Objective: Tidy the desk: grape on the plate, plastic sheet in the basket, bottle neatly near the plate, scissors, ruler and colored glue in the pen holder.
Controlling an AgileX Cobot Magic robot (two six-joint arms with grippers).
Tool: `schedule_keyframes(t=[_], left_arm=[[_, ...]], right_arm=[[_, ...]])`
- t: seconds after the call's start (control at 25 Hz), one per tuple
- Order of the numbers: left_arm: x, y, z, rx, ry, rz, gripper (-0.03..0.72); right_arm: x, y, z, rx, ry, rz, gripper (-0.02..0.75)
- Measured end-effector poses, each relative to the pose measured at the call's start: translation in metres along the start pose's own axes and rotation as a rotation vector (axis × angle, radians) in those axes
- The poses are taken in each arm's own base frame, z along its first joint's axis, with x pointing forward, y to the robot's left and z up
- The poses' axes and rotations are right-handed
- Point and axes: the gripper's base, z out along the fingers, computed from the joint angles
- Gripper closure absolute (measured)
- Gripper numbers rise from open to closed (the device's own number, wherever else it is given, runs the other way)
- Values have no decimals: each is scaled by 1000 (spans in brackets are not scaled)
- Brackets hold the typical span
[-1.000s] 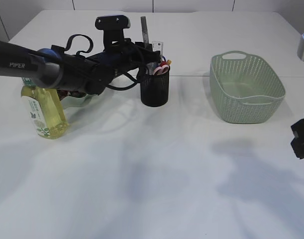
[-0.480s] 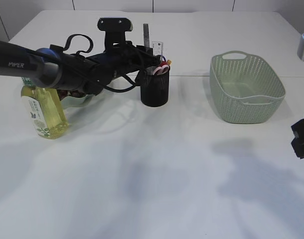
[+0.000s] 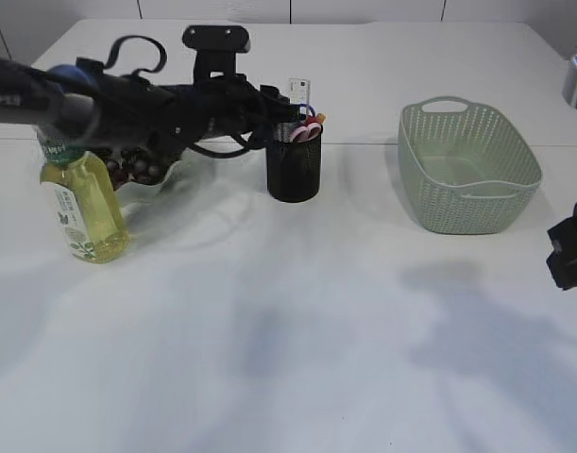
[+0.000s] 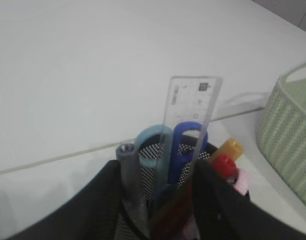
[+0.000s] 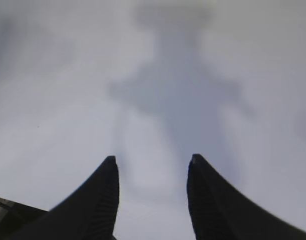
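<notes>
White desk, ruler (image 4: 193,112) upright in pen holder (image 3: 294,170), long axis vertical

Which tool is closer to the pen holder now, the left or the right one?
The left tool is closer, just above the pen holder. The right tool is far away, over bare table.

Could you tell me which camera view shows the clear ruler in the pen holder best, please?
The left wrist view: the ruler stands close up in the pen holder, markings visible. The exterior view shows only its small top above the holder. The right wrist view shows none of it.
</notes>
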Motion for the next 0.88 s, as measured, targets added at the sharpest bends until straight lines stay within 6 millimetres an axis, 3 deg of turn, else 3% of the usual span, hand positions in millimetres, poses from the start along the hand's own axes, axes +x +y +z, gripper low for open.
schedule_keyframes(t=[0.12, 0.32, 0.6, 0.88], left_arm=[[-23, -3, -15, -15, 19, 2, 340], [-65, -8, -58, -80, 156, 1, 340], [-112, -13, -161, -208, 511, 24, 350], [-153, -37, -250, -41, 542, 60, 386]], right_arm=[[-1, 0, 0, -3, -14, 0, 374], [-2, 0, 0, -4, -18, 0, 374], [-2, 0, 0, -4, -18, 0, 374], [-1, 0, 0, -2, -8, 0, 374]])
